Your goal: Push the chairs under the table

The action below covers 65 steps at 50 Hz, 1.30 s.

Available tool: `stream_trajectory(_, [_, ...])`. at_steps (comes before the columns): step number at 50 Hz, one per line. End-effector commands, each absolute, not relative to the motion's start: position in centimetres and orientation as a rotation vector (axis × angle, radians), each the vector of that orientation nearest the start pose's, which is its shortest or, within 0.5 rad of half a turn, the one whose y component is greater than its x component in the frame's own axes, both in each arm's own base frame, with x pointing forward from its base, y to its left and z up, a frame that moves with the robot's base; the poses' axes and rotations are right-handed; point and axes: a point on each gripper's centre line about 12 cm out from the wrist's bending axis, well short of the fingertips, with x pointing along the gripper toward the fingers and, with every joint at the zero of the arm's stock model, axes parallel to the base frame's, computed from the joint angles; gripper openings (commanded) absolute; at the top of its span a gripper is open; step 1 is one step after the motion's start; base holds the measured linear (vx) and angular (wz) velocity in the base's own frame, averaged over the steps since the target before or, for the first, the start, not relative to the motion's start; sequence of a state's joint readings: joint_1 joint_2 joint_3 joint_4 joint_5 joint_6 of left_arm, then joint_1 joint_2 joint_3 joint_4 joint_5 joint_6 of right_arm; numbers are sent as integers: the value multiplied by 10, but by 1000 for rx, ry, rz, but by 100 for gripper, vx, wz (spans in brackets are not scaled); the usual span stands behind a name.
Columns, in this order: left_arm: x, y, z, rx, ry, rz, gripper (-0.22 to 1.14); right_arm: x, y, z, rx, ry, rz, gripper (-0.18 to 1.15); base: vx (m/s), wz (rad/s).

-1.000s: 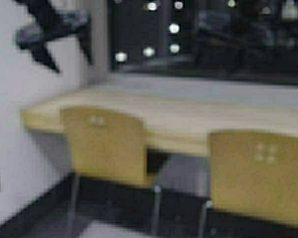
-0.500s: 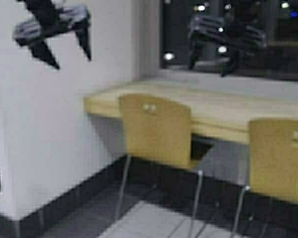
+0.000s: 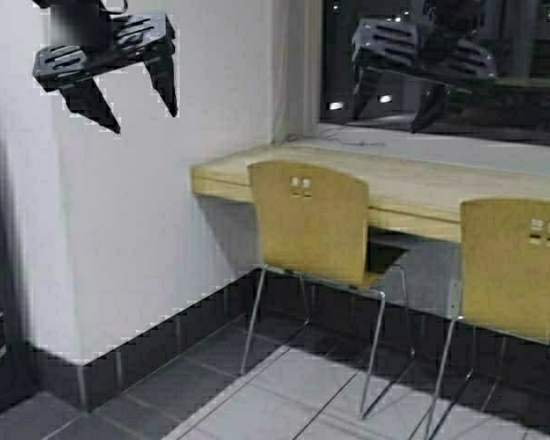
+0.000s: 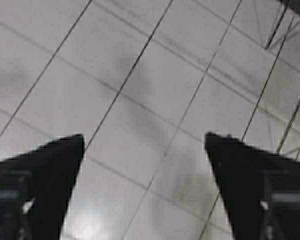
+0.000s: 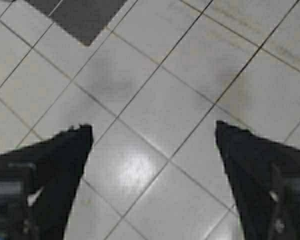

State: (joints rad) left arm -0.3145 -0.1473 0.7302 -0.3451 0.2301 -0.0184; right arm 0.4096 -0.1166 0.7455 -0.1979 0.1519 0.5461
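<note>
High view first: I have both arms raised with nothing in either. My left gripper [image 3: 137,103] hangs high in front of the white wall [image 3: 119,238], its fingers spread wide apart, and my right gripper [image 3: 390,110] sits at about the same height against the dark window [image 3: 440,64], fingers likewise splayed with only air between them.

Well below and ahead of the grippers runs the table [image 3: 412,188], a long pale wooden counter fixed along the wall under the window sill. The near chair [image 3: 312,234] stands lower than my right gripper and between the two grippers sideways, its tan backrest towards me and its seat only partly beneath the counter's front edge. A second chair [image 3: 513,266] stands off to the right of my right gripper, also backrest towards me, cut by the picture's edge. Neither gripper touches a chair.

On the left wrist camera the left gripper [image 4: 145,150] points down at pale floor tiles [image 4: 140,90], with thin chrome chair legs [image 4: 277,27] showing far off. The right gripper [image 5: 152,145], seen on its own wrist camera, hangs open above tiles.
</note>
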Motion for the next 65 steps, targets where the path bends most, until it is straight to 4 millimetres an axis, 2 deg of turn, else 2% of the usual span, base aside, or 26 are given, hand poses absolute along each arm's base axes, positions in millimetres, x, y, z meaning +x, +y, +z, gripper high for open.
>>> stream_trajectory(1, [330, -116, 194, -249, 815, -227, 102, 327, 138, 180, 162, 786, 230, 104, -39, 19])
stream_trajectory(9, [335, -118, 199, -253, 801, -230, 102, 330, 139, 185, 166, 776, 231, 104, -37, 20])
stream_trajectory(19, [335, -116, 188, -248, 805, -216, 102, 332, 137, 180, 160, 789, 224, 104, -39, 16])
stream_trajectory(30, [333, -116, 197, -254, 785, -223, 102, 333, 137, 179, 158, 790, 222, 104, -38, -11])
stream_trajectory(36, [336, -113, 193, -250, 792, -214, 102, 338, 137, 179, 157, 788, 218, 104, -33, -20])
stream_trajectory(52, [336, -113, 191, -257, 797, -208, 102, 336, 135, 174, 147, 804, 215, 104, -31, -7])
stream_trajectory(65, [341, -114, 181, -253, 813, -202, 102, 336, 135, 176, 151, 806, 210, 104, -25, -6])
